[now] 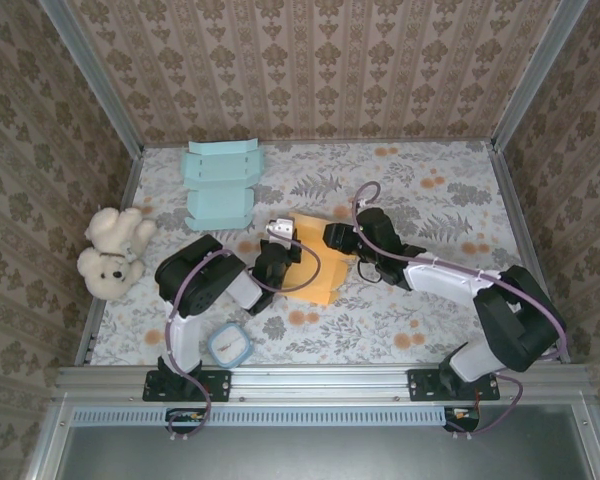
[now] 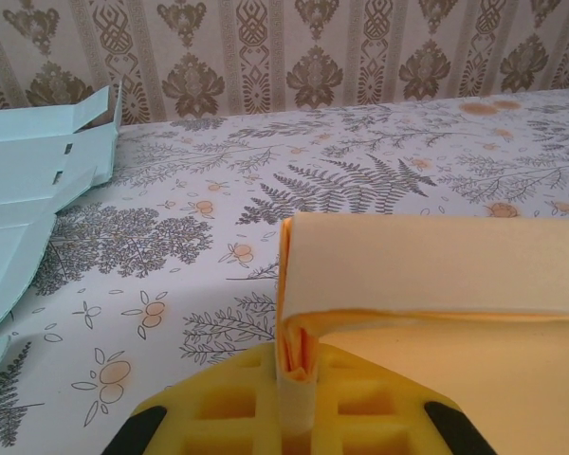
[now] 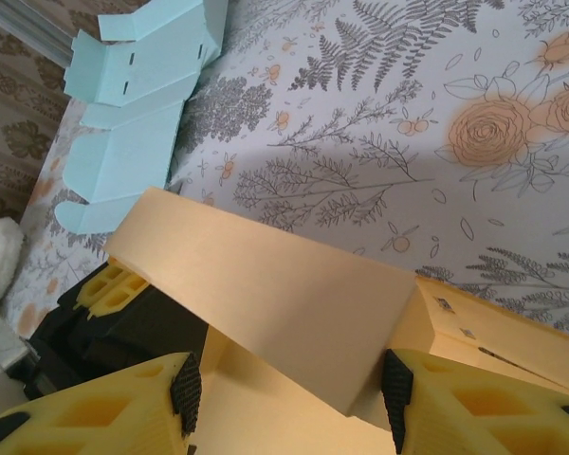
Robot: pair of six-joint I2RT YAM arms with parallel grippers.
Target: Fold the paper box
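Paper box (image 1: 318, 266), smooth orange rectangular flap (image 3: 266, 301) between gridded yellow right fingers (image 3: 85, 422)

Top cam: high, behind the arm bases (image 1: 185, 382), looking down and forward over the whole table (image 1: 420, 190). Left wrist cam: low, very close, facing level past its jaws over the box (image 2: 436, 265) to the back wall (image 2: 266, 57); right wrist cam: close, tilted down past its jaws. All three share the box and, beyond the jaws, the blue sheet (image 3: 142, 114).
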